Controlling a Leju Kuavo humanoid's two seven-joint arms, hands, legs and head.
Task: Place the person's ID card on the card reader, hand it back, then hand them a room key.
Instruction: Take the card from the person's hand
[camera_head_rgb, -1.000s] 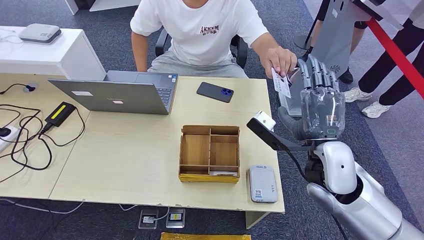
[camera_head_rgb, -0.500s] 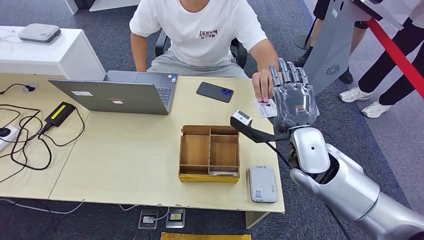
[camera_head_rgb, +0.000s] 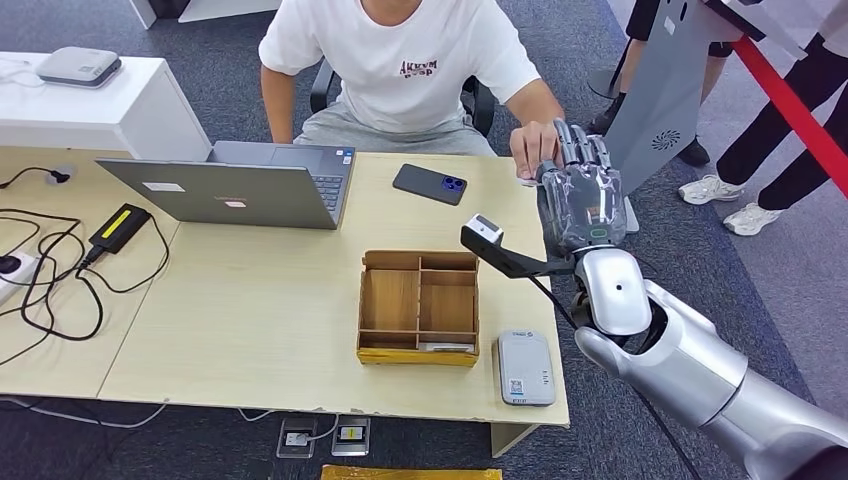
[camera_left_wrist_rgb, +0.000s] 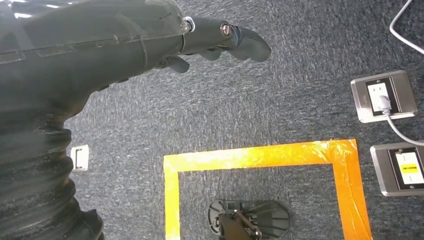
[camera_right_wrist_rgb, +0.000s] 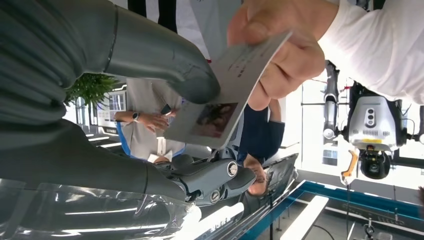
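Head view, bench: I see a pale wooden top with a person in a white shirt seated at its far side.
Laptop: open on the bench's left half, with a dark phone lying to its right.
Wooden tray: divided into compartments, near the front edge.
Card reader: flat and grey, just right of the tray, nothing lying on it.
Right hand: I have it raised at the far right corner, fingers up, against the person's hand.
ID card: in the right wrist view the thumb presses on its face while the person's fingers also pinch it; both hold it.
Left hand: hangs over grey carpet, nothing in it, fingers loosely curled.
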